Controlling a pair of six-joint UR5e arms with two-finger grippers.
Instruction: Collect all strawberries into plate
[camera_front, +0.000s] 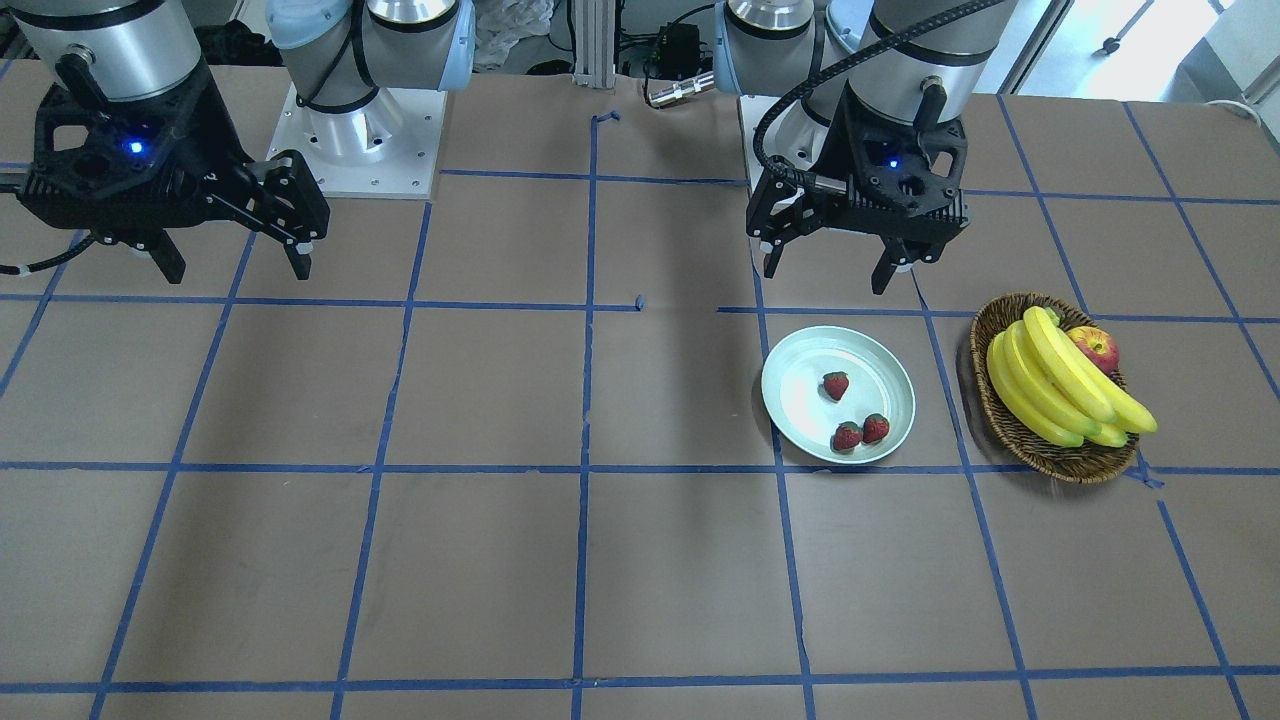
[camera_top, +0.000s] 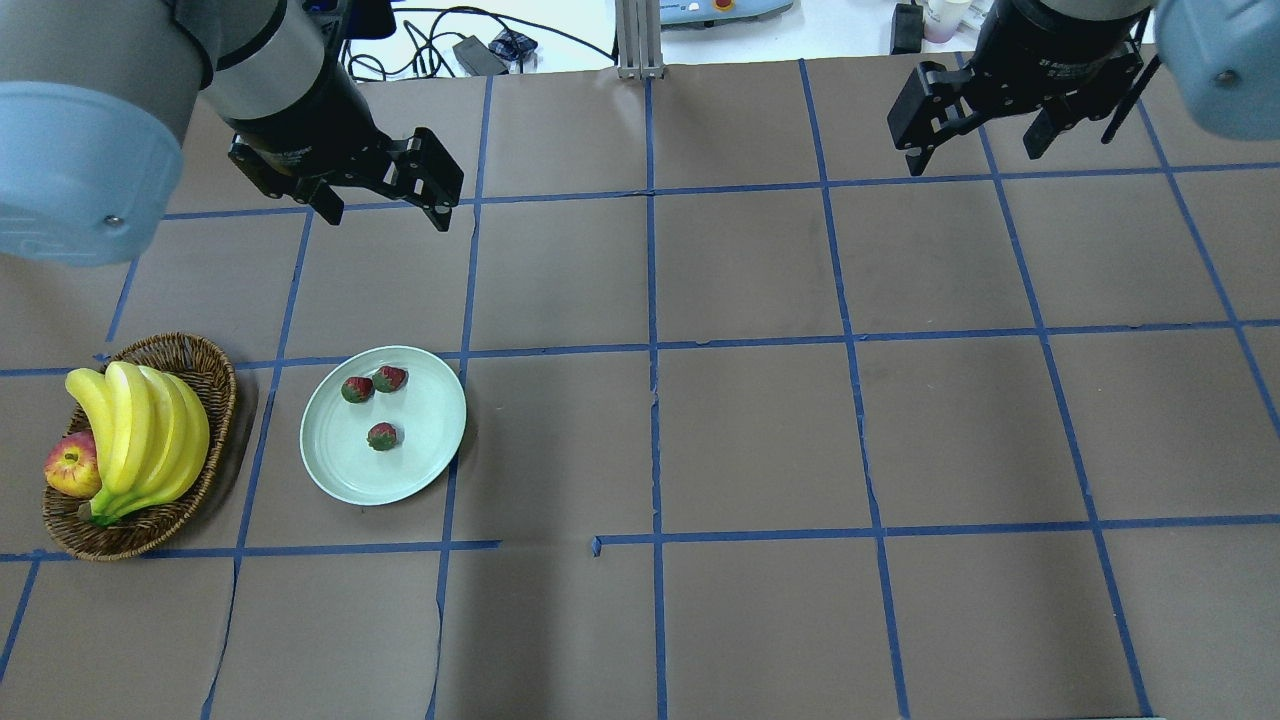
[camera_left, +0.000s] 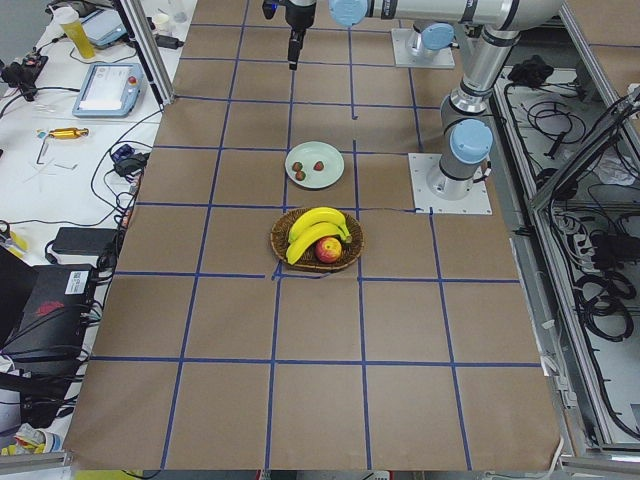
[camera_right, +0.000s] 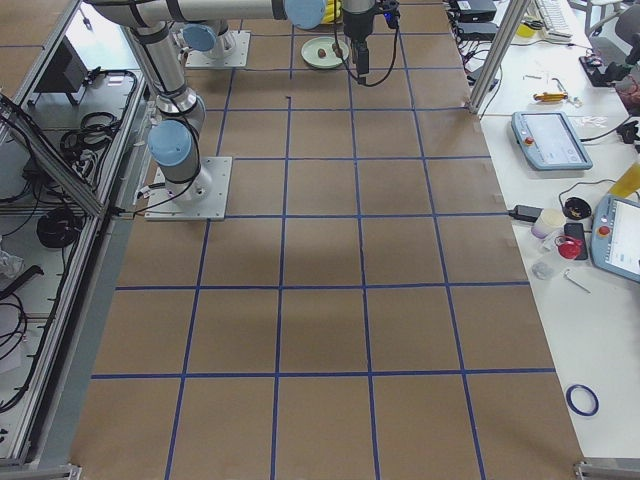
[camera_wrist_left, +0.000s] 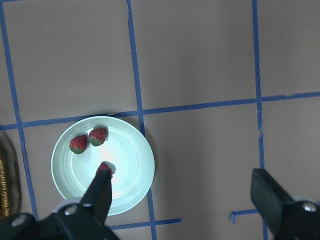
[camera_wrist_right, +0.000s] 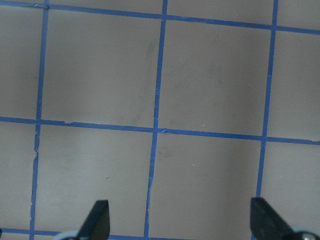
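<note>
Three strawberries (camera_front: 836, 385) (camera_front: 847, 436) (camera_front: 876, 428) lie inside the pale mint plate (camera_front: 800, 400). From overhead, two strawberries (camera_top: 357, 389) (camera_top: 390, 378) sit side by side and a third strawberry (camera_top: 382, 436) lies apart on the plate (camera_top: 430, 420). My left gripper (camera_front: 828, 275) hangs open above the table just behind the plate, holding nothing. Its wrist view looks down on the plate (camera_wrist_left: 130, 150), one finger (camera_wrist_left: 100, 192) partly covering a strawberry (camera_wrist_left: 104, 166). My right gripper (camera_top: 975, 155) is open and empty far across the table.
A brown wicker basket (camera_front: 1050, 455) with a bunch of bananas (camera_front: 1060, 390) and an apple (camera_front: 1095, 348) stands beside the plate, on the robot's left. Blue tape lines grid the brown table. Both arm bases stand at the robot's edge.
</note>
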